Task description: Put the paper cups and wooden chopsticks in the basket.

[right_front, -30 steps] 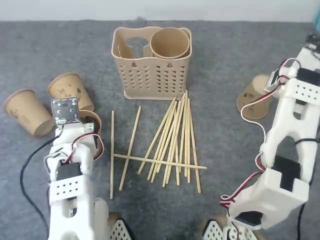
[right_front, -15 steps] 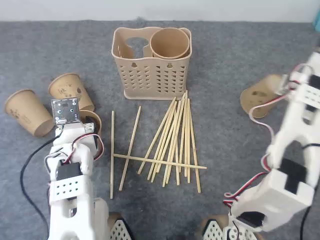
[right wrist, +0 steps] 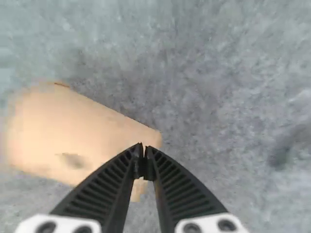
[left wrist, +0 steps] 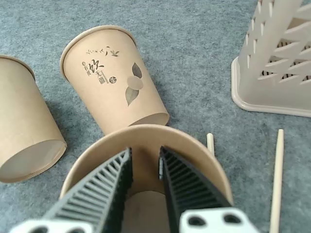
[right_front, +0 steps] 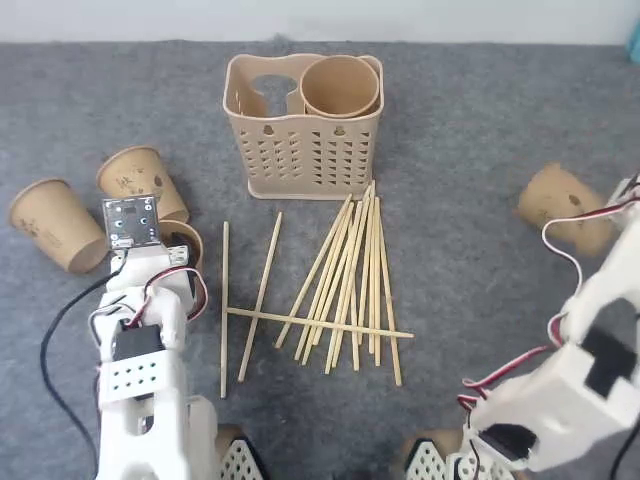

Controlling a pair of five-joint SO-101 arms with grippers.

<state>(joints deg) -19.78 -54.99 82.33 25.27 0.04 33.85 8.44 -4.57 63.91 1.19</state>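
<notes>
Paper cups first: one cup (left wrist: 146, 133) sits right under the left pincer (left wrist: 145, 154), its open mouth facing the pincer. The two ribbed fingers hang over that mouth with a narrow slot between them: apart, and nothing pinched that I can make out, though they hide much of the cup's inside. Just beyond the tips a second cup (left wrist: 114, 77) lies on its side. Beside that is a third cup (left wrist: 24, 131), also on its side and cut off at the frame edge. Farther ahead of this pincer stands the basket (left wrist: 272, 58), only a corner of it in frame, with two chopstick ends (left wrist: 279, 165) poking in near it.

From above, the basket holds an upright cup (right_front: 340, 90) in one compartment. The chopsticks (right_front: 350, 280) lie loose in a fan on the grey surface (right_front: 460, 120), between the two arms.

Over to the right pincer (right wrist: 144, 151): fingers pressed together, tips meeting. A blurred cup (right wrist: 73, 131) lies on its side just past those tips, and I can't tell whether they touch it. From above, the right arm (right_front: 575, 390) runs off the frame edge, its pincer cut off there.
</notes>
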